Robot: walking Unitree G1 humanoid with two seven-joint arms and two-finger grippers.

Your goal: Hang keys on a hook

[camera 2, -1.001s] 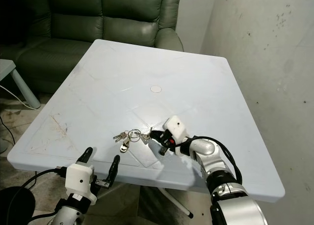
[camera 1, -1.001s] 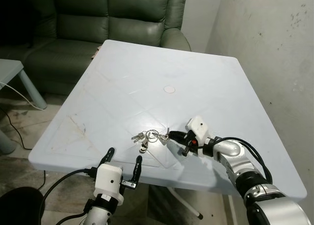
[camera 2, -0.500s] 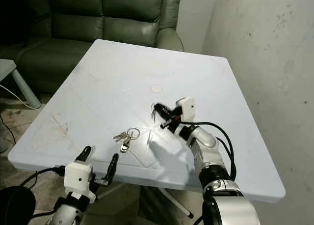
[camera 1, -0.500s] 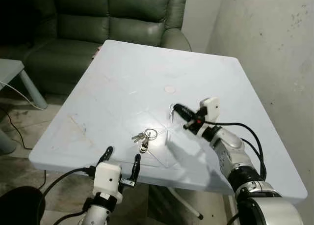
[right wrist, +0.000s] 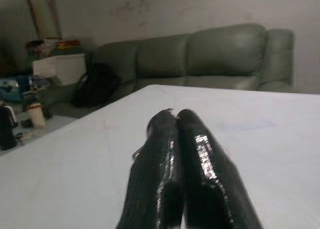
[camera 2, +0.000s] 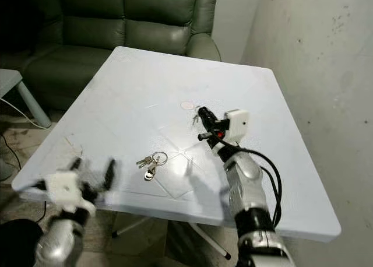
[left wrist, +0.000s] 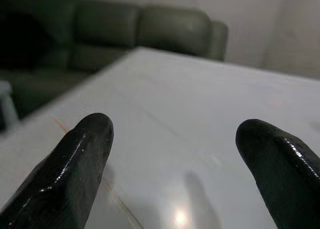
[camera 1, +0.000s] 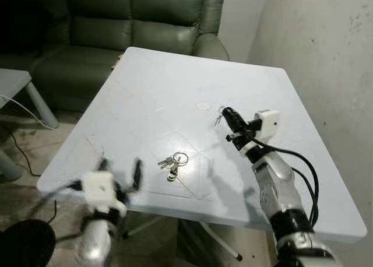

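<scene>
Hovering above the middle of the white table (camera 1: 145, 80), the right gripper (camera 1: 224, 112) has its two black fingers (right wrist: 177, 159) pressed together; a small thin metal piece seems to stick out at the tips, too small to identify. Nearer the front edge, the bunch of keys (camera 1: 172, 161) lies flat on the tabletop on its ring, well apart from that gripper. Left gripper (camera 1: 119, 171) sits at the near left edge, blurred, its fingers (left wrist: 80, 164) spread wide with nothing between them. Green sofa (camera 1: 134, 22) behind the table; bare wall (camera 1: 326, 57) to the right.
</scene>
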